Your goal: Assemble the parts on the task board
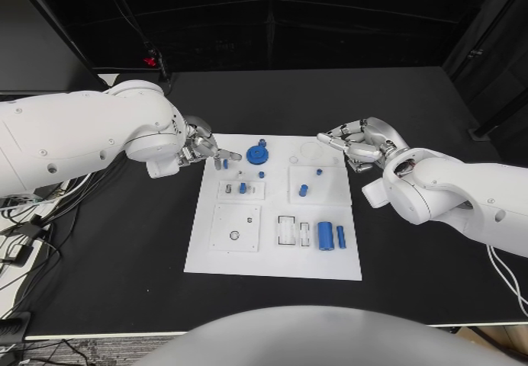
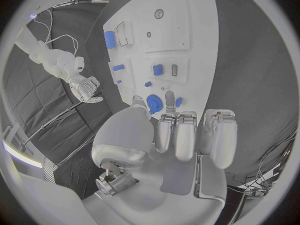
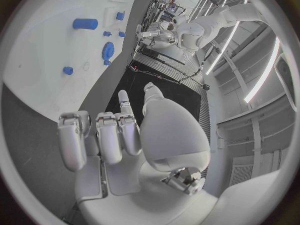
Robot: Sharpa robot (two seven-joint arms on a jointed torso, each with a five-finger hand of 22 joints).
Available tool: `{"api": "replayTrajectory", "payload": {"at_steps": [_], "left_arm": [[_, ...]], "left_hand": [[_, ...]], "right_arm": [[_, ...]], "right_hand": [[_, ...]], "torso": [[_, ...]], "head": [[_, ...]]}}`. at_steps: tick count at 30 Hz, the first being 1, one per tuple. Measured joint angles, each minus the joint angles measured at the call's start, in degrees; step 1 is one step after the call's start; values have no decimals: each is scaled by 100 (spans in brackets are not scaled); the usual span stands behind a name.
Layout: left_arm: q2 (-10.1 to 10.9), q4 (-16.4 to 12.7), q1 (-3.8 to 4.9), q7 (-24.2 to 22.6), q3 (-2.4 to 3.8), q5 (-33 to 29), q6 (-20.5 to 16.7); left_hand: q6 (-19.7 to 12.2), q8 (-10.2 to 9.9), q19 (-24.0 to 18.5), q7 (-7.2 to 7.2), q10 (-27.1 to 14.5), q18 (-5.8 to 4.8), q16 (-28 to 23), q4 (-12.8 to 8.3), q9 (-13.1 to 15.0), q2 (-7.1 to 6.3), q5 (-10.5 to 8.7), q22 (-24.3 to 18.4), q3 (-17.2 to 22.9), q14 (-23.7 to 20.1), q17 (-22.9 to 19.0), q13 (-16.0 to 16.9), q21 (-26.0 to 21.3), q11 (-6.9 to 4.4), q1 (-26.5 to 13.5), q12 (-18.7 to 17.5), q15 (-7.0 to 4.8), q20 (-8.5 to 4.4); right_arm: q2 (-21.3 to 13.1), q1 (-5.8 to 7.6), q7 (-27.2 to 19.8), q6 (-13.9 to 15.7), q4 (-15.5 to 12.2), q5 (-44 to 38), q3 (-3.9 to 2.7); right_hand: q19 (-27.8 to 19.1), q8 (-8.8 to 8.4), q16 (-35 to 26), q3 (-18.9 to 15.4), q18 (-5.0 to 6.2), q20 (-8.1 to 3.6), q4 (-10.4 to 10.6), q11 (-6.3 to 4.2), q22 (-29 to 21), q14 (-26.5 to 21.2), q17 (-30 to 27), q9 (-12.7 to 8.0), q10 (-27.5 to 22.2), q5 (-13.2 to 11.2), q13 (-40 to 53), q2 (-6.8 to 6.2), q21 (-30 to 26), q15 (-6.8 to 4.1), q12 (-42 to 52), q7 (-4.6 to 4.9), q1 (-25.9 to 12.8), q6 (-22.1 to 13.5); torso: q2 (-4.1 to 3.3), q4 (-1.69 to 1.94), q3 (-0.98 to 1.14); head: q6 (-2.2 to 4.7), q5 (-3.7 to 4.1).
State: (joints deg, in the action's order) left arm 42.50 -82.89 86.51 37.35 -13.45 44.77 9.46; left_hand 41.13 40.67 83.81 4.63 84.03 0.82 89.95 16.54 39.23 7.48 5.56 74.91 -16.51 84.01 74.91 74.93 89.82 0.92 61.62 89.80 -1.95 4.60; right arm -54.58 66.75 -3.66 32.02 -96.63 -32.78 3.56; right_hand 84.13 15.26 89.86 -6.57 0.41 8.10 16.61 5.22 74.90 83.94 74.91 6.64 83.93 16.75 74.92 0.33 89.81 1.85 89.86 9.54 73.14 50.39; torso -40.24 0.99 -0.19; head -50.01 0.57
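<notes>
I have the task board (image 1: 275, 252) lying centred on the black table (image 1: 121, 259), its long axis running 12 to 6 from the head camera. My left hand (image 1: 204, 147) hangs at the board's 10 o'clock corner, fingers curled in with a small blue peg (image 1: 224, 163) just beside their tips; I think it touches or pinches that peg, but the view is too coarse, so I cannot tell. The blue gear (image 1: 258, 155) lies just beyond, toward 3 o'clock from this hand, clearly nearer to it than to the other. My right hand (image 1: 361, 143) hovers off the 2 o'clock corner, fingers loosely apart and holding nothing. The large blue cylinder (image 1: 326, 235) rests near 5 o'clock on the board, axis running 12 to 6, well apart from both hands.
</notes>
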Motion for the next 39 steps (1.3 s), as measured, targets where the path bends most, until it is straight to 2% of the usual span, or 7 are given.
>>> {"api": "replayTrajectory", "payload": {"at_steps": [5,14,20,28,32,39], "left_arm": [[-25,177,0,-15,-2,82,-8],[-218,637,-49,-83,-2,211,-26],[-428,880,-128,-187,-2,253,-19],[-724,1228,-204,-326,-2,274,74],[-785,1333,-245,-348,-2,279,140],[-811,1405,-288,-327,-2,290,205]], "left_hand": [[-29,51,0,12,0,0,0,0,35,-20,291,0,0,0,0,-1,0,0,181,0,0,0],[-29,51,0,12,0,0,0,0,35,2,295,0,0,0,0,-1,0,0,204,0,0,0],[-70,51,0,11,0,0,0,0,28,2,317,0,0,0,0,-1,0,0,204,0,0,0],[-70,51,0,12,0,0,0,0,16,2,317,0,0,0,0,-2,0,-1,204,0,0,0],[-69,51,0,12,-1,0,0,0,10,25,317,0,0,0,0,-2,0,-1,226,0,0,0],[-69,51,0,11,-1,0,0,0,-8,63,317,0,0,0,0,-2,0,-1,264,0,0,0]], "right_arm": [[0,0,0,-1,-1,0,0],[3,-1,0,-3,0,2,1],[19,-2,0,-6,2,2,1],[37,-4,-2,-6,5,2,1],[41,-4,-4,-7,1,2,1],[35,-4,-8,-7,-3,2,1]], "right_hand": [[0,0,0,0,0,0,0,0,0,0,0,0,0,0,0,0,0,0,0,21,0,-21],[0,0,0,0,0,0,0,0,0,0,0,-1,0,0,0,0,0,0,0,21,0,-21],[0,0,0,-15,0,0,-16,0,0,0,0,-1,0,0,0,23,0,0,0,21,23,-21],[0,0,0,-15,0,0,-16,0,0,0,0,-1,0,0,0,23,0,0,0,20,23,-20],[0,0,0,-15,0,0,-16,0,0,0,0,-1,0,0,0,22,0,0,0,21,23,-20],[0,0,0,-15,0,0,-16,0,0,0,0,-1,0,0,0,23,0,0,0,2,23,-39]], "torso": [[-2,0,-4],[-1,2,-4],[-1,3,-6],[-2,2,-5],[-2,-3,-4],[-2,-2,-4]], "head": [[0,-25],[0,-63],[0,-86],[0,-195],[0,-253],[0,-275]]}}
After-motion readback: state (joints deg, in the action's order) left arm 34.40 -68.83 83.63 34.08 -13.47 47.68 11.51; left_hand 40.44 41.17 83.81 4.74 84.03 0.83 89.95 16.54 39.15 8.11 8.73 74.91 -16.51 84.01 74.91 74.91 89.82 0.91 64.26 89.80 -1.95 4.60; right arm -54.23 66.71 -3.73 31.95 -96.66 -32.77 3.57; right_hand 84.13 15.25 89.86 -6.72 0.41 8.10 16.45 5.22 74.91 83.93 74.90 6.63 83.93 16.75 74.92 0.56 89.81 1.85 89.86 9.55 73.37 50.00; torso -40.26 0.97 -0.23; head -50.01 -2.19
